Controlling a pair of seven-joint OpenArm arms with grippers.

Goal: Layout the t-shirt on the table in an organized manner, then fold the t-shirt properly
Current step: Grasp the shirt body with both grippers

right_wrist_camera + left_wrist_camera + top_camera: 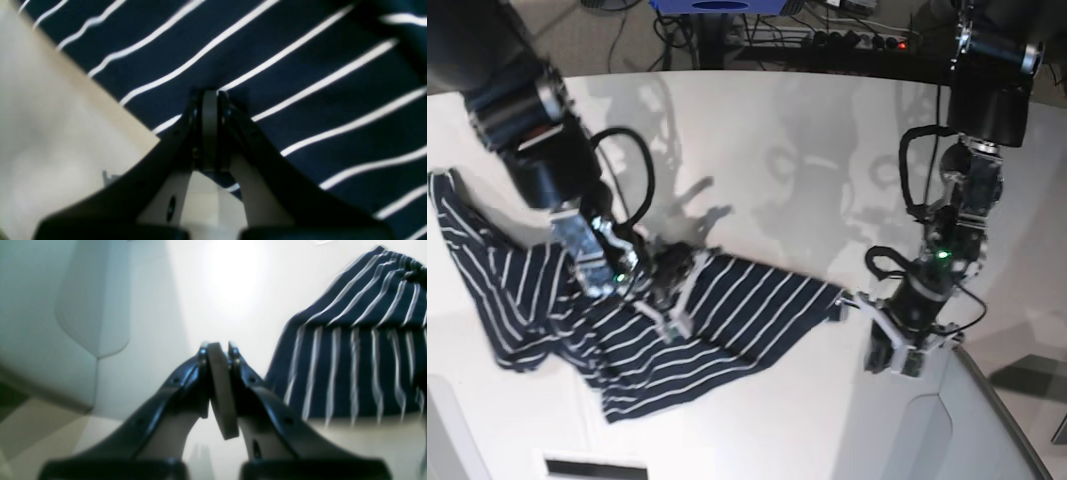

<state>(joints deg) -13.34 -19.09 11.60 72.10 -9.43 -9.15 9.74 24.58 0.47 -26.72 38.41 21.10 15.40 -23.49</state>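
My right gripper (209, 96) is closed, tips down on the t-shirt (667, 320), which lies crumpled at my right on the table (807, 200). Can't confirm cloth is pinched. Left gripper (218, 350) is closed, holding nothing. Risk: a pull slips or bunches it further.

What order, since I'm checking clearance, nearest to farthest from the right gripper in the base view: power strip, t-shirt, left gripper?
1. t-shirt, right beneath the right gripper.
2. left gripper, across the table, view's right.
3. power strip, beyond the table's far edge.
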